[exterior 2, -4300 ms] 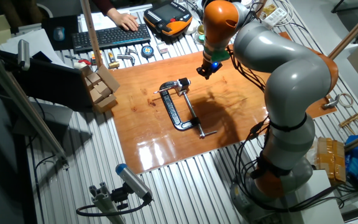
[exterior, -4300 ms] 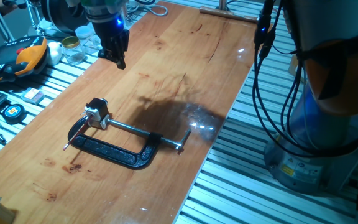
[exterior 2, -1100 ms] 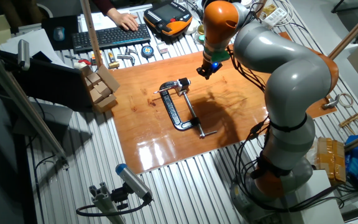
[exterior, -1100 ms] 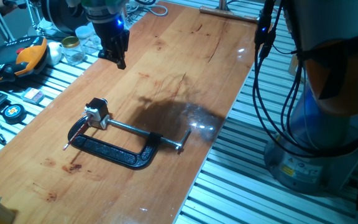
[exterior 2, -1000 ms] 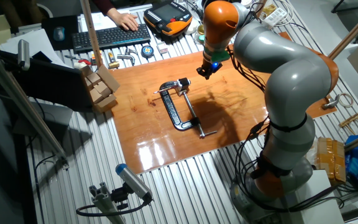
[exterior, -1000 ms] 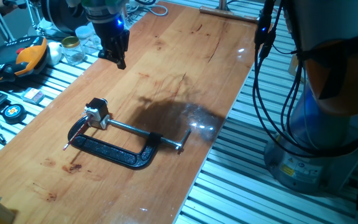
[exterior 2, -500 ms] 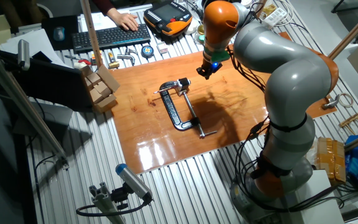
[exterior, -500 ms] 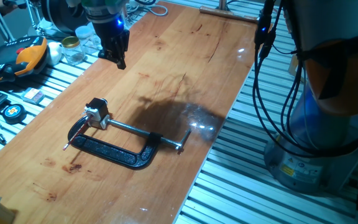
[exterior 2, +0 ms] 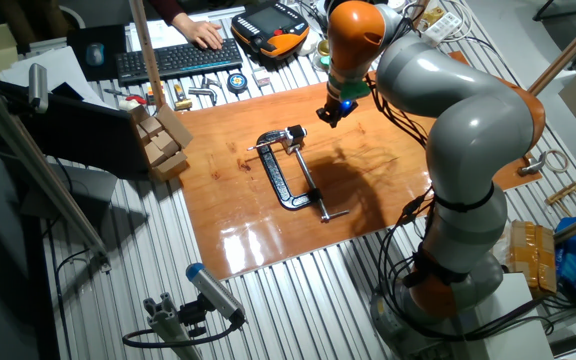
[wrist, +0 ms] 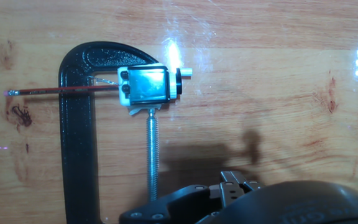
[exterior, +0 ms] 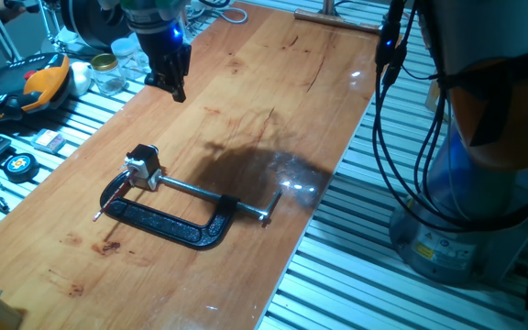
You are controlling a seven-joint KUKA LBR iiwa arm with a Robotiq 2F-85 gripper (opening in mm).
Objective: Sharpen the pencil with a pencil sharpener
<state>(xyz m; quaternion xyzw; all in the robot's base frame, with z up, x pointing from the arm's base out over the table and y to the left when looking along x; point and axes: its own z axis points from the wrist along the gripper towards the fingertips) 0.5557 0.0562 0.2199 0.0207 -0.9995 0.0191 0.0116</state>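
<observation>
Gleaming wooden tabletop (cluttered surroundings)

We find no legible text, label, brand, number or sign in any view. A plate low on the robot base bears markings too small and blurred to read.

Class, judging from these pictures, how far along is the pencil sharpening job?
Done: the pencil sharpener sits held in the C-clamp, with the pencil sticking out of its side. In hand: nothing; the gripper hangs above the board, off to one side. Left: grasping and turning the pencil.
</observation>
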